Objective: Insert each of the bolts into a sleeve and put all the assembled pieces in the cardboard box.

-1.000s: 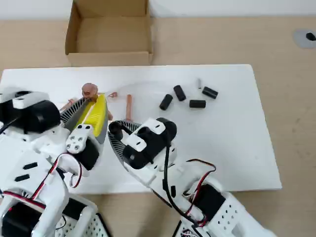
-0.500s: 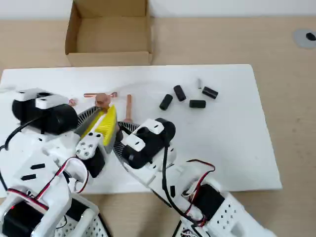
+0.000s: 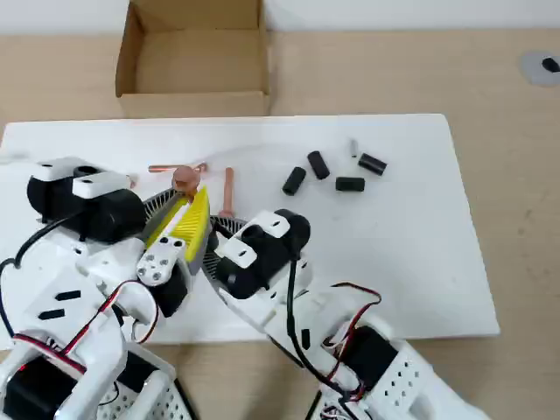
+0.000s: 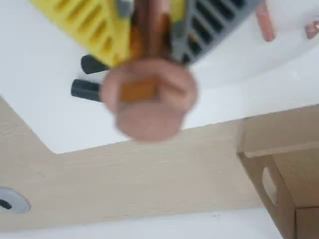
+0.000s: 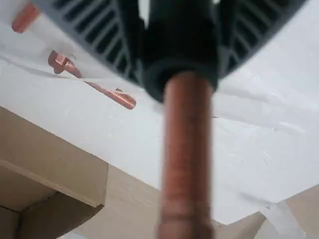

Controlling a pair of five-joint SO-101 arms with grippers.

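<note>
High view: white mat (image 3: 420, 262) on a wooden table (image 3: 516, 175).

Cardboard box (image 3: 131, 52): open and standing on the table off the mat, at the mat's 11 o'clock.

Loose sleeves (image 3: 350, 185): four, black, lying flat on the mat in a group at 2 o'clock from the right gripper (image 3: 216, 231). They lie near one another but do not touch.

Loose bolt (image 3: 166, 167): copper, flat on the mat along the 9-to-3 line, at 12 o'clock of the left gripper (image 3: 182, 196).

Left gripper: clenched on a copper bolt (image 3: 184, 178), with the flanged head outermost and aimed toward 12 o'clock. The yellow finger (image 3: 194, 217) is on the bolt's 3 o'clock side and the grey ribbed finger on its 9 o'clock side. From above the head overlaps the loose bolt, and contact between them cannot be told.

Right gripper: just beside the left gripper at its 4 o'clock, over the mat. In the right wrist view it is closed tight around a black sleeve (image 5: 182, 50). A copper shaft (image 5: 184, 159) stands out of the sleeve's mouth, and how far it sits inside cannot be told. In the high view this shaft points between 10 and 11 o'clock.

Grey disc (image 3: 541, 66): set in the table at the far 2 o'clock corner, well apart from the mat.
</note>
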